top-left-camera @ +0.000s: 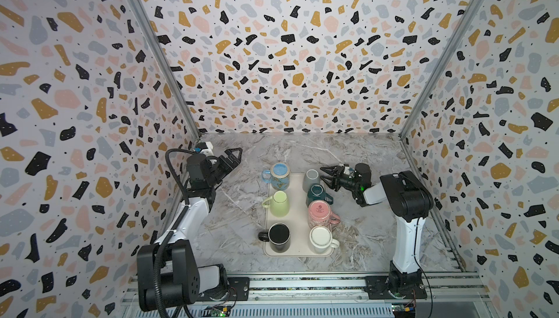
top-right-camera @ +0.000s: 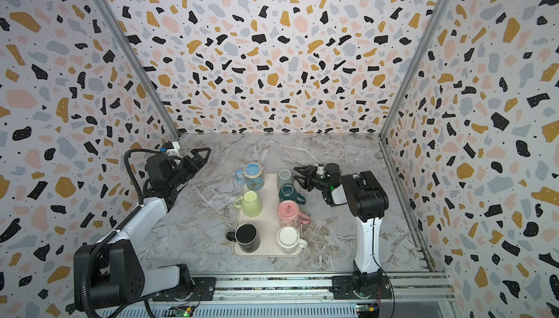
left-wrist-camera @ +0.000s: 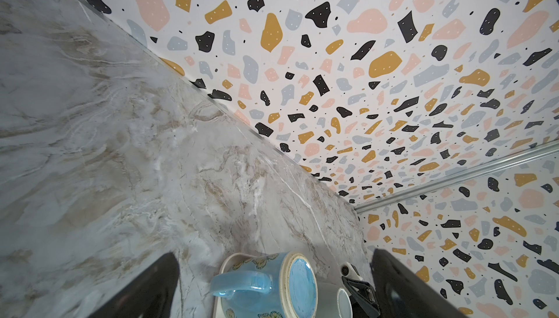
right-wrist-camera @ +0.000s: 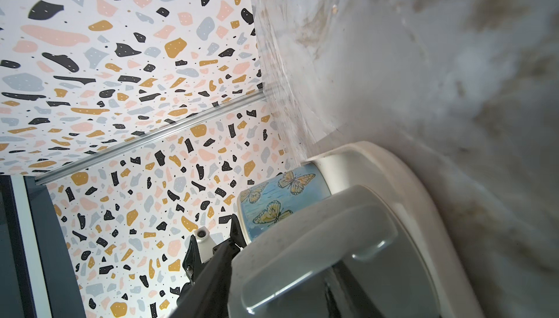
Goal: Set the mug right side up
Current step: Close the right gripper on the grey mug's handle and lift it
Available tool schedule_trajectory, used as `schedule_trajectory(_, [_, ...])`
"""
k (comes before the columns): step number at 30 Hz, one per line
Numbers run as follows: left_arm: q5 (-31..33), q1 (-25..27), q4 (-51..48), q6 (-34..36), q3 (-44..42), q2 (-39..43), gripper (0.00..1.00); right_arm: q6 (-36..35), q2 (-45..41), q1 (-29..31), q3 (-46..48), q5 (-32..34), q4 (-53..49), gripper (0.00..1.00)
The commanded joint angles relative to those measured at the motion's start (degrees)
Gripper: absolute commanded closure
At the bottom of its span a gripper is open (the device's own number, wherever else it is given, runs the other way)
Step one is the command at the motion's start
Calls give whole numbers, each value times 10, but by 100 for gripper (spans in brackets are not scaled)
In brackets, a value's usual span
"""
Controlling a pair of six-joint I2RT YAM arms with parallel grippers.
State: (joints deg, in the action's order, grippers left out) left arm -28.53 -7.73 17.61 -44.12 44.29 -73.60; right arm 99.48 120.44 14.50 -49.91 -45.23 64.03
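1. At the near end of the tray [top-left-camera: 298, 216], the white mug [top-left-camera: 320, 238] and black mug [top-left-camera: 279, 236] stand well apart from the work. They need no attention.
2. Farther along the tray's right side, the pink mug [top-left-camera: 320, 212] and teal mug [top-left-camera: 316, 194] crowd the target. The teal one is just beside it, so lift straight up before any turning.
3. The grey mug [top-left-camera: 311, 177] sits at the tray's far right corner, bottom up by the look of it.
   - The right end effector [top-left-camera: 324, 179] reaches in from the tray's right, its fingers partly spread.
   - In the right wrist view the handle [right-wrist-camera: 317, 256] lies between them. Whether they pinch it yet I cannot tell.
   - Seat the grip squarely and firmly, raise the mug clear, roll it half a turn, then lower it onto bare tray.
4. The blue mug [top-left-camera: 279, 174] stands at the tray's far left corner, so swing away from it.
5. Beyond that corner, above the worktop [top-left-camera: 242, 241], the left end effector [top-left-camera: 234, 156] hangs fully spread, holding nothing. It is best kept out of the way.
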Motion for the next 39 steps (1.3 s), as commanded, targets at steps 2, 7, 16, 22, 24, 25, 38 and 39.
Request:
schedule_trajectory(2, [-13,-4,9,7,17,-1,0,9,4,6,-21,1,22,52])
schedule_trajectory(7, [-14,-4,10,8,17,-6,0,17,17,8,-30,0,26,54])
schedule_trajectory(16, [-15,-4,10,9,17,-8,0,25,39,8,-52,-7,26,62])
schedule_trajectory(22, [-16,-4,9,10,16,-9,0,29,47,10,-59,-10,28,68])
schedule_trajectory(24, [-16,-4,9,10,15,-9,0,30,51,11,-61,-11,29,71])
schedule_trajectory(25, [-16,-4,9,11,14,-10,0,31,52,11,-62,-12,32,73])
schedule_trajectory(38, [-18,-6,3,13,16,-11,0,46,72,16,-75,-15,60,97])
schedule_trajectory(39, [-19,-6,2,13,16,-11,0,47,73,16,-76,-16,60,98])
